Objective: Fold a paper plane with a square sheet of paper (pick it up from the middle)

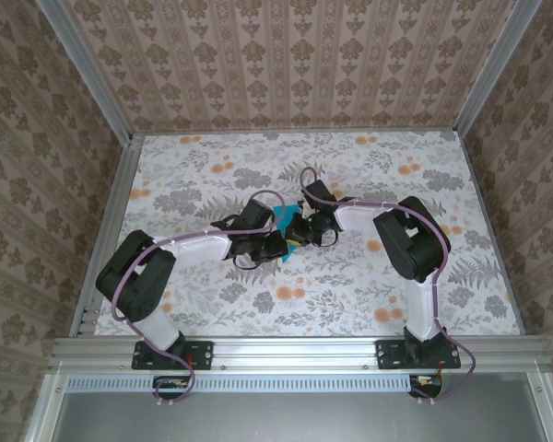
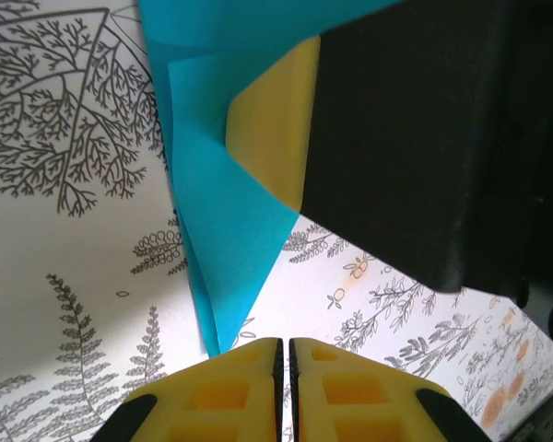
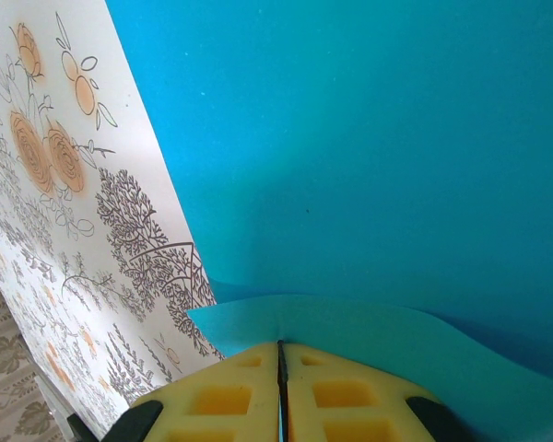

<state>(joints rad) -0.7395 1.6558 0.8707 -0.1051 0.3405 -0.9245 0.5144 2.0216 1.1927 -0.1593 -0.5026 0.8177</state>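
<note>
Now right claw (image 3: pixel 281 346) clamps blue paper (image 3: pixel 396 138) edge; left claw (image 2: pixel 286 343) closed, paper tip beside.

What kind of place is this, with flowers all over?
Probably a small robot test booth, not a home. A left arm and a right arm are bolted to a metal rail. Metal frame posts and wallpapered panels close in the flowery table.

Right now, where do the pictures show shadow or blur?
Top external: even light, sharp. Left wrist: the black right tool looms dark and soft-edged over the thin turquoise-blue paper sheet. Right wrist: a soft shadow grades across that sheet.
</note>
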